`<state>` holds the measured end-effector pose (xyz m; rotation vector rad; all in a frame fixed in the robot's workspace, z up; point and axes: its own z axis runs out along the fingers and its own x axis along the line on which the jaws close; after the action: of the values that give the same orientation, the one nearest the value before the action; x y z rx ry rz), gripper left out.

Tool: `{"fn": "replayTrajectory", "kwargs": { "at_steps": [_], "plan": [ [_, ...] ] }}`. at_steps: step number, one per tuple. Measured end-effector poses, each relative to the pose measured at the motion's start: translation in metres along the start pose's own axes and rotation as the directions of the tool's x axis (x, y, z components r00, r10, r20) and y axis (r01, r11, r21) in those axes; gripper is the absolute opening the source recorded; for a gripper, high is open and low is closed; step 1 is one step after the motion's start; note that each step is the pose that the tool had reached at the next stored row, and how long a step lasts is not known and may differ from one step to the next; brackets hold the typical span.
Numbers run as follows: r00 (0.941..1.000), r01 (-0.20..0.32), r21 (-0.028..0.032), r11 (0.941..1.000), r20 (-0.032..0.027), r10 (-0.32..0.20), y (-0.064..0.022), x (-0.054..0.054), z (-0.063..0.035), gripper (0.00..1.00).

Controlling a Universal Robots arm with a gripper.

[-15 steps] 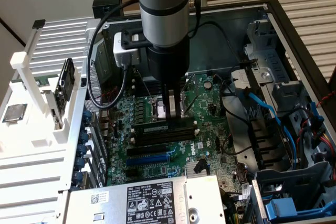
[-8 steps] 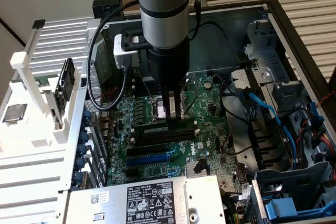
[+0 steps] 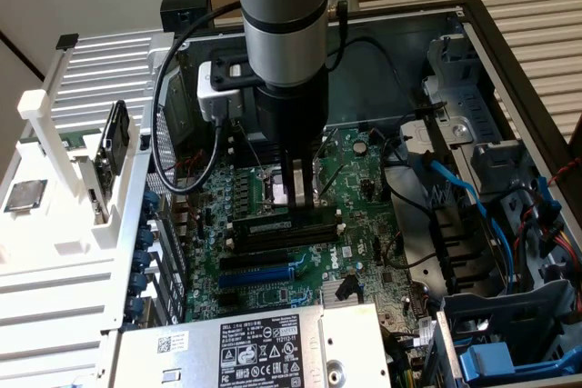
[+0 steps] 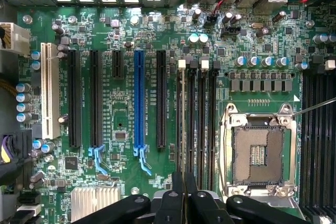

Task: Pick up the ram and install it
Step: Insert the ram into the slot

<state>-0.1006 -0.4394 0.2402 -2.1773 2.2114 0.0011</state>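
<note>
My gripper (image 3: pixel 298 202) hangs from the arm inside the open computer case, low over the motherboard (image 3: pixel 364 224). Its fingers stand just above the long black memory slots (image 3: pixel 286 232). In the wrist view the gripper (image 4: pixel 184 203) is shut on the ram (image 4: pixel 184 182). The ram is seen edge-on as a thin dark strip between the black fingertips (image 4: pixel 170 205). It lines up lengthwise with the outermost memory slot (image 4: pixel 182 119), the one nearest the expansion slots, whose white end clip (image 4: pixel 182 64) is visible. Whether the ram touches that slot I cannot tell.
The empty CPU socket (image 4: pixel 258 153) lies beside the memory slots, and a blue expansion slot (image 4: pixel 138 98) on their other side. A power supply (image 3: pixel 245 352) sits at the front. Blue and black cables (image 3: pixel 455 188) and drive bays crowd the exterior view's right. A white rack (image 3: pixel 64 161) stands at its left.
</note>
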Motion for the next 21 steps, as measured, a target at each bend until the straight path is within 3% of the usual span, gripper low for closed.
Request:
{"fn": "replayTrajectory", "kwargs": {
  "at_steps": [21],
  "plan": [
    [1.0000,0.000,-0.0001,1.0000,-0.0022,0.000,0.0004,-0.0010,0.0029,0.12]
  ]
}}
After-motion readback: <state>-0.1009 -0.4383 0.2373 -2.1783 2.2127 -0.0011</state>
